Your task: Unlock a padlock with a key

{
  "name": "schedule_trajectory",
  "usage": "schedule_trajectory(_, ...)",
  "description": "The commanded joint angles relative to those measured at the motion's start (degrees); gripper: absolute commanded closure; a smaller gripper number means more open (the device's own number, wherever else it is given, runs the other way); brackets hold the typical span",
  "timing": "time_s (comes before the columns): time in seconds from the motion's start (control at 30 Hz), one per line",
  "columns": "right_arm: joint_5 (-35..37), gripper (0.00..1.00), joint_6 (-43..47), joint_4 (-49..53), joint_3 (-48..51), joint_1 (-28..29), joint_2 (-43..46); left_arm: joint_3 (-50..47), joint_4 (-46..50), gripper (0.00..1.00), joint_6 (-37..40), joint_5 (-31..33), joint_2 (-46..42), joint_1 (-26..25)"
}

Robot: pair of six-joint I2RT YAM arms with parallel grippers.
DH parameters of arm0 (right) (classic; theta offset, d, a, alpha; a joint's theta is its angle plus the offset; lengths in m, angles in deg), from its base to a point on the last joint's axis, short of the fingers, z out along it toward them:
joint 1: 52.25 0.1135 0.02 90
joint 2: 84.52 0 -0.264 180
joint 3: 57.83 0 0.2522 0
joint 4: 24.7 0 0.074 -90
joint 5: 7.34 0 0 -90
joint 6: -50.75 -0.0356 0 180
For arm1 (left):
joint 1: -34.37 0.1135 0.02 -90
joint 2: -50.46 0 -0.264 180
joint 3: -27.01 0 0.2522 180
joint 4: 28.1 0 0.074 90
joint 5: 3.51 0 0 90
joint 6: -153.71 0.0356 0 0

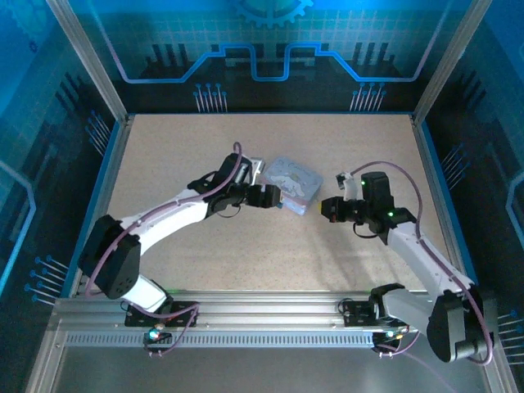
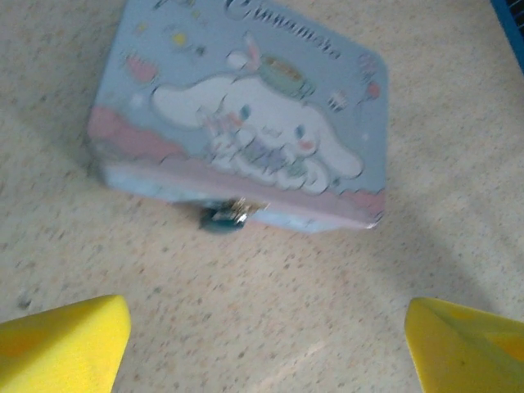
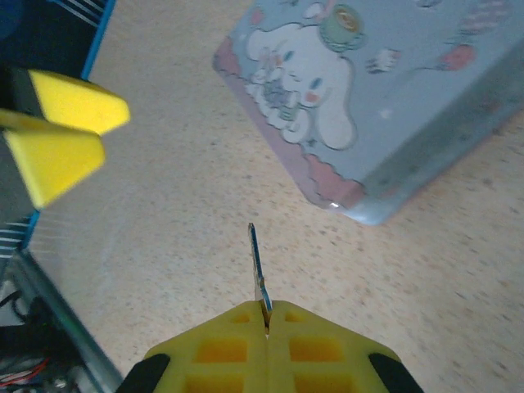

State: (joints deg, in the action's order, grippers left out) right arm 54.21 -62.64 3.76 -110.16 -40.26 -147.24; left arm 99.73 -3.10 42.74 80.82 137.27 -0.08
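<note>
The tiny dark padlock [image 2: 228, 214] with a metallic glint hangs at the near side wall of the pale cartoon tin [image 2: 246, 106], down at table level. My left gripper [image 2: 266, 356] is open just short of it, its yellow fingers [image 2: 65, 344] spread wide with only table between them. My right gripper [image 3: 268, 315] is shut on the thin grey key [image 3: 258, 266], whose blade points forward over the table, off the tin's [image 3: 385, 90] corner. From above, the left gripper [image 1: 274, 199] is at the tin's [image 1: 293, 182] left-front side and the right gripper [image 1: 326, 209] is to its right.
The left gripper's yellow fingers [image 3: 57, 131] appear at the upper left of the right wrist view. A blue-edged wall [image 1: 115, 155] bounds the speckled table [image 1: 246, 254]; open tabletop lies in front of the tin. A metal rail [image 1: 246, 315] runs along the near edge.
</note>
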Motion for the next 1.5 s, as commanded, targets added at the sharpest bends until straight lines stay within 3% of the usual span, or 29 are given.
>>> schedule_trajectory(0.0, -4.9, 1.0, -3.71, -10.16, 0.48, 1.42, -4.05, -5.63, -7.1, 0.07, 1.62, -2.15, -3.09, -0.17)
schedule_trajectory(0.13, -3.76, 1.0, -4.51, -11.5, -2.24, 2.4, -10.79, -10.53, -11.93, 0.01, 1.66, -1.86, -2.95, -0.02)
schedule_trajectory(0.33, -2.34, 1.0, -7.53, -15.1, -6.59, 4.09, -19.89, -9.01, -14.94, 0.01, 1.83, -8.61, 3.56, 0.75)
schedule_trajectory(0.6, -0.35, 1.0, -6.9, -14.7, -9.94, 4.1, -26.93, -7.72, -22.48, 0.06, 2.91, -11.27, 10.8, 1.58)
schedule_trajectory(0.9, 1.38, 1.0, -5.0, -12.77, -10.24, 3.89, -29.86, -5.6, -24.84, 0.13, 4.44, -12.96, 15.46, 2.03)
schedule_trajectory(1.47, 4.65, 1.0, -0.82, -6.88, -9.59, 3.75, -30.11, -3.78, -29.45, 0.24, 7.05, -10.22, 20.26, 2.31)
